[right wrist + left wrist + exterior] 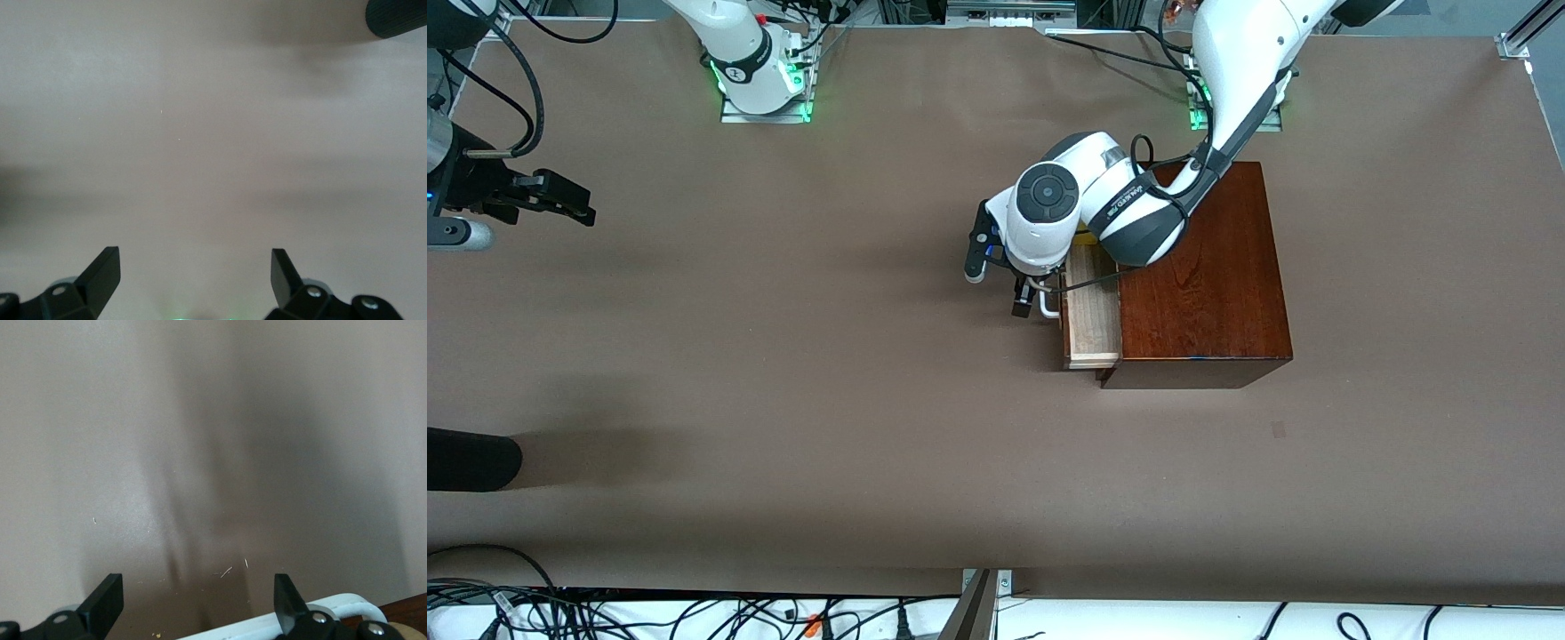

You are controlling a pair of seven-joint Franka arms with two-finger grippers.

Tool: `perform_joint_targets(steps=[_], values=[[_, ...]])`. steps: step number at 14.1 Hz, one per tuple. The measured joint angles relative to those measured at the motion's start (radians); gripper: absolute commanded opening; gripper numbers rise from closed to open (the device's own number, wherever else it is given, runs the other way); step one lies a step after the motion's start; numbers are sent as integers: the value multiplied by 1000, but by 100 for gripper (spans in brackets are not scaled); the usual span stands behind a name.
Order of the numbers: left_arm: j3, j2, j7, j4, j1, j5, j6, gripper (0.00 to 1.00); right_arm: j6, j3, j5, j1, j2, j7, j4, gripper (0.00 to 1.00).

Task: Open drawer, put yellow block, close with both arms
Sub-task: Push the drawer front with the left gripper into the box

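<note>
trouble brewing: my left gripper [1030, 300] sits spread at the drawer [1092, 311] handle [293, 618], drawer partly out of the mahogany box [1200, 276]; a skewed pull could drag the box. yellow block [1086, 237] peeks under my left arm in front view only. right gripper [195, 270] waits spread over bare worktop [783, 356].

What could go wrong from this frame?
1. The left gripper is open at the white handle of the half-open drawer; it may slip off.
2. The yellow block is almost hidden under the left arm.
3. The right gripper waits open over the right arm's end of the table.
</note>
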Motion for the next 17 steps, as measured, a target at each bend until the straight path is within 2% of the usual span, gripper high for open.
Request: perform_joint_targets(steps=[4,10,17], values=[[-1,2,-18,2,0,6,-22,100,15,-4,0,0,1,0,-3,100],[14,-3,-59,13,25,10,-150,100,15,-5,0,0,1,0,-3,100],[18,-16,-98,13,68,12,-227,100,15,-6,0,0,1,0,-3,100]])
